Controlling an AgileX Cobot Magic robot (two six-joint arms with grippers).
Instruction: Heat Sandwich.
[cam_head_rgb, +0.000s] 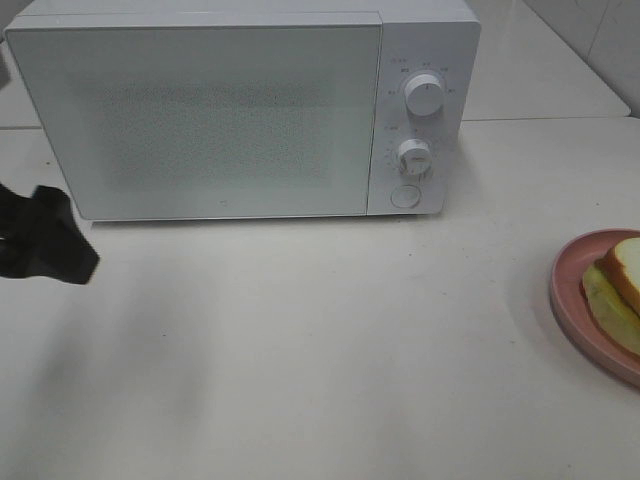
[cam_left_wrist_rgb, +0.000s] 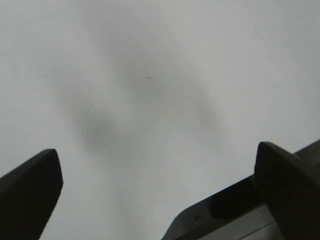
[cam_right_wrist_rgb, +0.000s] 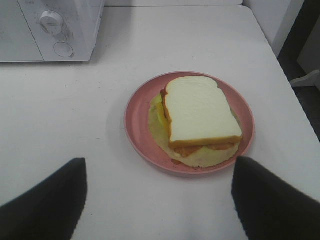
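White and shut, the microwave (cam_head_rgb: 240, 110) filled the upper part of the high camera's frame, its two dials (cam_head_rgb: 424, 97) and a round button stacked down the right panel. Pale tabletop (cam_head_rgb: 320, 340) spread below it. At the right edge of that frame, cut off by the border, sat the pink plate (cam_head_rgb: 570, 290) with the sandwich (cam_head_rgb: 622, 290) on it, well apart from the microwave. The right wrist camera showed the sandwich (cam_right_wrist_rgb: 200, 112) whole: pale bread on top, tan crust, yellow-green filling spilling out underneath, resting near the middle of the plate (cam_right_wrist_rgb: 137, 125). The right gripper (cam_right_wrist_rgb: 159, 200) hung short of the plate, its dark fingers (cam_right_wrist_rgb: 45, 205) spread wide and holding nothing. The left gripper (cam_left_wrist_rgb: 160, 195) stood wide open over bare table, empty, and appeared as a dark shape (cam_head_rgb: 40, 245) at the left edge of the high frame.
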